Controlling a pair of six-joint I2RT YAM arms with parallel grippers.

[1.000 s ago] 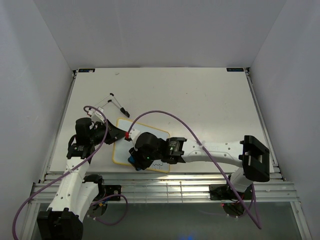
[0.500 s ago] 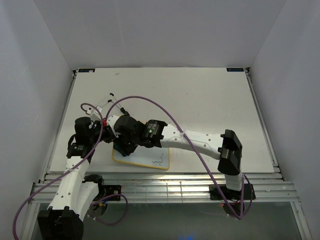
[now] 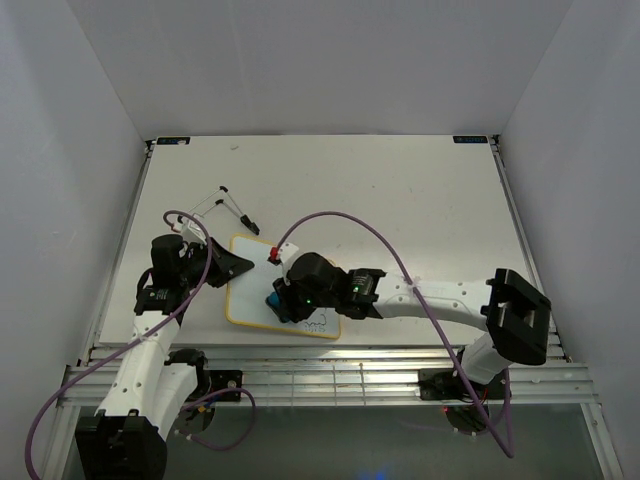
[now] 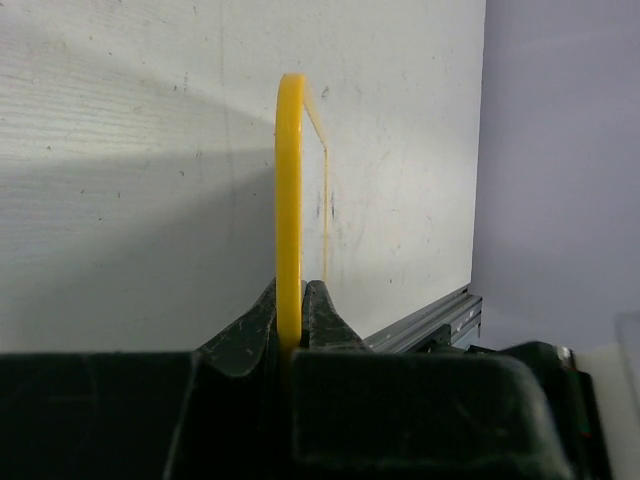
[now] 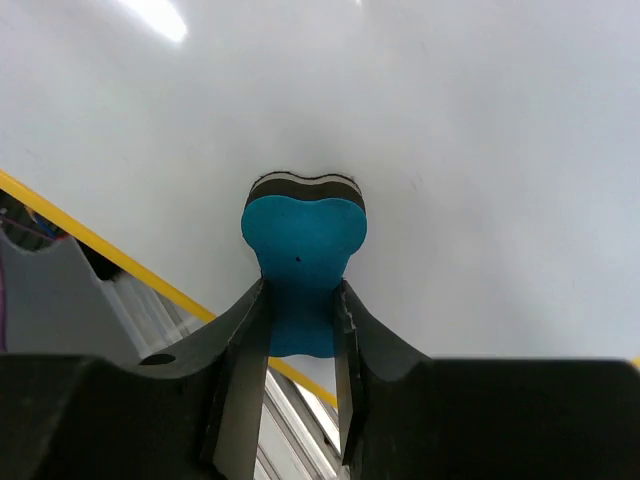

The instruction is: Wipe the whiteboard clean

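The whiteboard (image 3: 251,292), white with a thin yellow rim, is held up off the table, tilted, by my left gripper. A black squiggle (image 3: 318,325) shows near its near right corner. My left gripper (image 3: 233,265) is shut on the board's left edge. In the left wrist view the yellow rim (image 4: 290,180) runs straight up from between the closed jaws of that gripper (image 4: 291,300). My right gripper (image 3: 284,301) is over the middle of the board, shut on the blue eraser (image 5: 303,250), whose dark felt face presses on the white surface (image 5: 470,150).
A thin black-and-white wire-like object (image 3: 230,206) lies on the table beyond the board. Aluminium rails (image 3: 330,362) run along the near table edge. Purple cables (image 3: 345,222) arch over both arms. White walls close in the left, right and back.
The right gripper swept the eraser from the board's near middle to its left edge, then back toward the middle. The left gripper and the board stayed put.
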